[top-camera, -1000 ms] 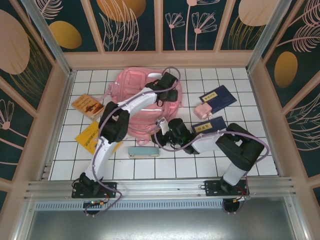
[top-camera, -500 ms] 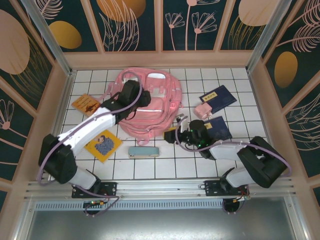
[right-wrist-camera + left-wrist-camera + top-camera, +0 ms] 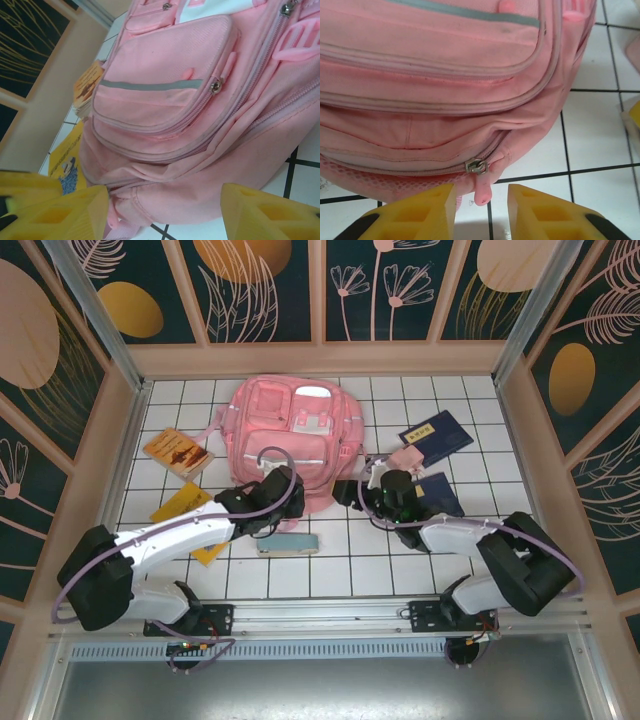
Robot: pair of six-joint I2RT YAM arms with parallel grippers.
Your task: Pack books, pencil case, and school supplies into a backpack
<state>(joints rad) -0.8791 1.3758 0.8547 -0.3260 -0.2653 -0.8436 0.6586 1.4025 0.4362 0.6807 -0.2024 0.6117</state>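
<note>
Bench [image 3: 350, 570]: 1 backpack [image 3: 290, 430], 4 books [image 3: 437, 437], 1 pencil case [image 3: 295, 543], 1 pink supply item [image 3: 407, 458]. Left gripper [image 3: 481, 210] open, zipper pull [image 3: 482, 192] between its fingers. Right gripper [image 3: 165, 200] wide open, empty.

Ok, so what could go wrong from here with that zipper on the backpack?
The left gripper stands open astride the small pink zipper pull; the thin tab could slip out as the fingers close. The right gripper is open near the backpack, holding nothing, so a tug may drag the whole bag. The pencil case lies close by the left arm and could get nudged.
</note>
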